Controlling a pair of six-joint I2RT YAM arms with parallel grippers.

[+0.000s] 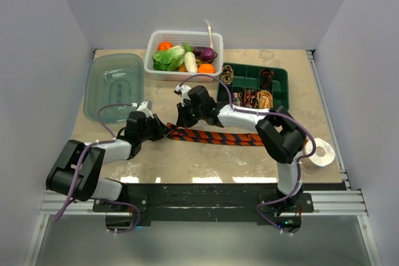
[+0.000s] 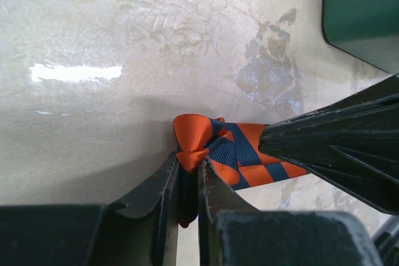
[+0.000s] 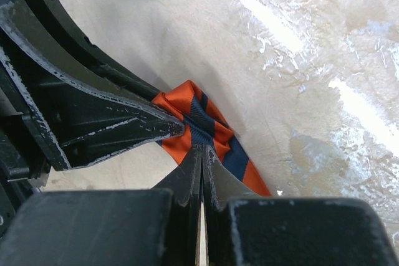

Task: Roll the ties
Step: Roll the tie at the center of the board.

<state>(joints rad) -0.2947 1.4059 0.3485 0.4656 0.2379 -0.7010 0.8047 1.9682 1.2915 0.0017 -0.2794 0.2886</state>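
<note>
Found the striped tie [image 1: 215, 136] lying flat on the table [image 1: 206, 163], stretched sideways in front of both arms. Saw its orange and dark blue stripes up close from the wrists. Spotted its left end folded over into a small bump. Found the left gripper [image 2: 187, 160] squeezed tight on that folded end, with orange cloth poking out between its fingers and below them. Found the right gripper [image 3: 201, 147] pressed together too, tips touching the tie right beside the fold. Could not tell about any cloth caught between those right tips. Saw the two grippers nose to nose, very near each other, at the tie's left end. Followed the rest of the tie away to the right, under the right arm. Noticed coiled ties [image 1: 265, 99] in a green tray [image 1: 255, 65] farther back, well apart from the striped one.
</note>
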